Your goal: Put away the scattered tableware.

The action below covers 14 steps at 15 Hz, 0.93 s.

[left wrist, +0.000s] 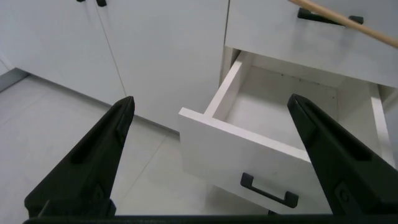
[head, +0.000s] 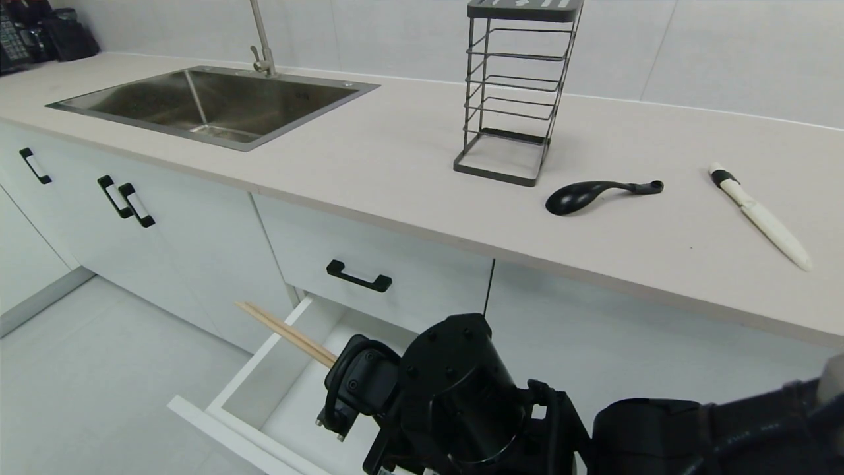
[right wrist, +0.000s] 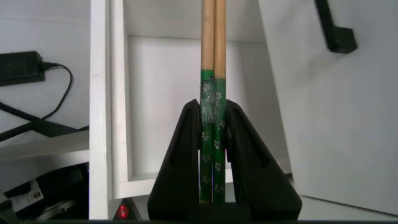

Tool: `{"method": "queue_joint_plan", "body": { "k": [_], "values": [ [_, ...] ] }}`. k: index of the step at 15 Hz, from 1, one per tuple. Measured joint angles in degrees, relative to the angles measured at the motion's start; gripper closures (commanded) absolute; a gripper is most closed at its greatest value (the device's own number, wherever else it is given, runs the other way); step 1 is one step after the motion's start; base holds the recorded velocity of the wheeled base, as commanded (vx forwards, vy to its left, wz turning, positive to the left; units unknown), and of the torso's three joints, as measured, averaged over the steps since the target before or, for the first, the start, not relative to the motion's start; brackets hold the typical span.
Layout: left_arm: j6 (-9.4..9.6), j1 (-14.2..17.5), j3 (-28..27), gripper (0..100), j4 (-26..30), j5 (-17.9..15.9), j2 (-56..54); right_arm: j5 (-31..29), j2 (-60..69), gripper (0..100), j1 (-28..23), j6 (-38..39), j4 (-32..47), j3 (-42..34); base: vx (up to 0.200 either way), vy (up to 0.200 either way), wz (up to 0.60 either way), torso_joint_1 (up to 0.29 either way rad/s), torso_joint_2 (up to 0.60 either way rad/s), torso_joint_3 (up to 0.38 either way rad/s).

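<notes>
A pair of wooden chopsticks with green-patterned ends is held in my right gripper, which is shut on them. The gripper hangs low in front of the cabinets, over the pulled-out white drawer; the sticks point out over the drawer's left side. My left gripper is open with nothing between its fingers, facing the drawer's front panel; the chopsticks cross above it. On the counter lie a black spoon and a white knife.
A dark wire rack stands on the counter behind the spoon. A steel sink with a tap sits at the left. A shut drawer with a black handle is above the pulled-out one. The inside of the drawer looks bare.
</notes>
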<state>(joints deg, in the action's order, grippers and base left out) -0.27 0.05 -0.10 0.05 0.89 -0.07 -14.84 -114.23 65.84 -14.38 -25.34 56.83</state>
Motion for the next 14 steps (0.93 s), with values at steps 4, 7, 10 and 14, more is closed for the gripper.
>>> {"method": "queue_joint_plan", "body": {
  "k": [4, 7, 10, 14],
  "values": [
    [-0.02, 0.0, 0.0, 0, 0.0, 0.0, 0.0, -0.1, -0.5, 100, 0.4, -0.1, 0.5, 0.2, 0.000, 0.000, 0.00, -0.249, 0.35, 0.122],
    [-0.02, 0.0, 0.0, 0, 0.0, 0.0, 0.0, 0.0, -1.1, 100, 0.4, 0.1, 0.5, 0.6, 0.000, 0.000, 0.00, -0.097, 0.27, 0.098],
    [0.00, 0.0, 0.0, 0, 0.0, 0.0, 0.0, 0.0, -2.0, 100, 0.4, 0.1, 0.5, 1.4, 0.000, 0.000, 0.00, -0.012, 0.15, 0.037],
    [-0.02, 0.0, 0.0, 0, 0.0, 0.0, 0.0, 0.0, -3.2, 100, 0.4, -0.1, 0.4, 3.7, 0.000, 0.000, 0.00, 0.000, 0.00, 0.000]
  ]
}}
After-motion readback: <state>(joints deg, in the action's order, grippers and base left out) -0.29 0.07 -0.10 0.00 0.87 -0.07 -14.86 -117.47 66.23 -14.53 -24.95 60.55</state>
